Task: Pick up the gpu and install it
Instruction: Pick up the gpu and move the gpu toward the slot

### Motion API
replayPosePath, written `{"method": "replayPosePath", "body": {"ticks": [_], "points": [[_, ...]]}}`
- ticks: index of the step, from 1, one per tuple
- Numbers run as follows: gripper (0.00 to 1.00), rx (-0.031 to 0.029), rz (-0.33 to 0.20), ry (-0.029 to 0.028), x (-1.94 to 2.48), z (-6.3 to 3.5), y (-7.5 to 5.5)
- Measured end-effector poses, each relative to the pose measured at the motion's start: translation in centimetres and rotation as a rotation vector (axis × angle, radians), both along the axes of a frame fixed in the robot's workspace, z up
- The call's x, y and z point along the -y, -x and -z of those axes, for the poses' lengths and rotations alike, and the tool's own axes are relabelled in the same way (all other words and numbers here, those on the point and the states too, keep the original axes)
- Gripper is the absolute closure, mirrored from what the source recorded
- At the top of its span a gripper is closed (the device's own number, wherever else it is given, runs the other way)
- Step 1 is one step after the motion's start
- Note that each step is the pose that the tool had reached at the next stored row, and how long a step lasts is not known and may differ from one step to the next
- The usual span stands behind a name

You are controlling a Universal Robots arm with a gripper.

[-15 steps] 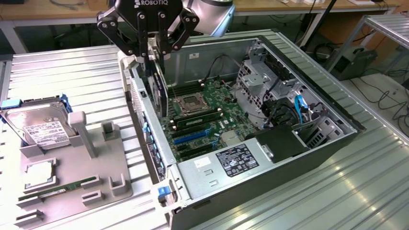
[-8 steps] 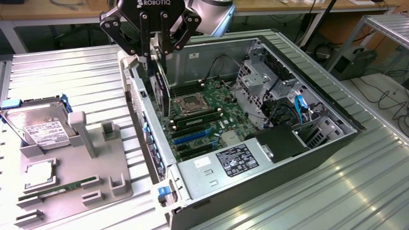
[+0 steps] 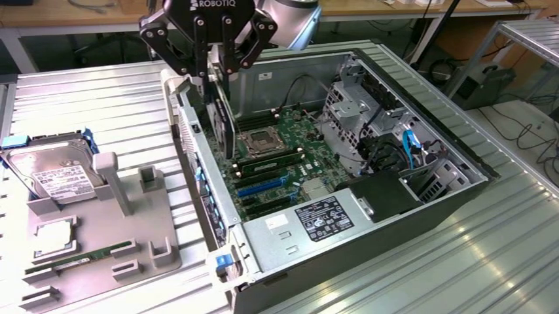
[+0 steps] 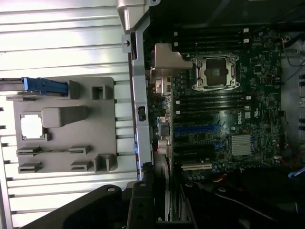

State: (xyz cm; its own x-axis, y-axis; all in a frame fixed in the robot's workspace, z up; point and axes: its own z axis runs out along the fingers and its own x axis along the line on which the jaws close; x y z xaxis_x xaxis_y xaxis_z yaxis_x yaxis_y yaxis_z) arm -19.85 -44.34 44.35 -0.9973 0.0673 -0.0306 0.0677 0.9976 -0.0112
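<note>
- Found the gpu (image 3: 222, 121) hanging upright and edge-on inside the open computer case (image 3: 384, 261), close by the case wall on the exterior view's left.
- Noted its lower edge down near the motherboard (image 3: 288, 167), just beside the processor socket (image 3: 262, 140); cannot tell whether touching a slot.
- Saw the gripper (image 3: 218, 70) clenched on the gpu's top edge, fingers (image 3: 235, 59) pinching from both faces.
- Logged blue slots (image 3: 262, 186) on the board, and a labelled power supply (image 3: 319, 216) at the near end of the case.
- Spotted, outside the case on the exterior view's left, a grey holder (image 3: 105, 261) carrying a hard drive (image 3: 57, 173), a processor chip (image 3: 54, 235) and a green memory stick (image 3: 78, 256).
- Marked case and holder both resting on a ribbed metal table (image 3: 489, 261).
</note>
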Motion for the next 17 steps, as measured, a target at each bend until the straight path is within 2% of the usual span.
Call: {"method": "replayPosePath", "body": {"ticks": [17], "points": [[0.74,0.0000,0.000,0.0012,0.00,0.00,-0.61]]}}
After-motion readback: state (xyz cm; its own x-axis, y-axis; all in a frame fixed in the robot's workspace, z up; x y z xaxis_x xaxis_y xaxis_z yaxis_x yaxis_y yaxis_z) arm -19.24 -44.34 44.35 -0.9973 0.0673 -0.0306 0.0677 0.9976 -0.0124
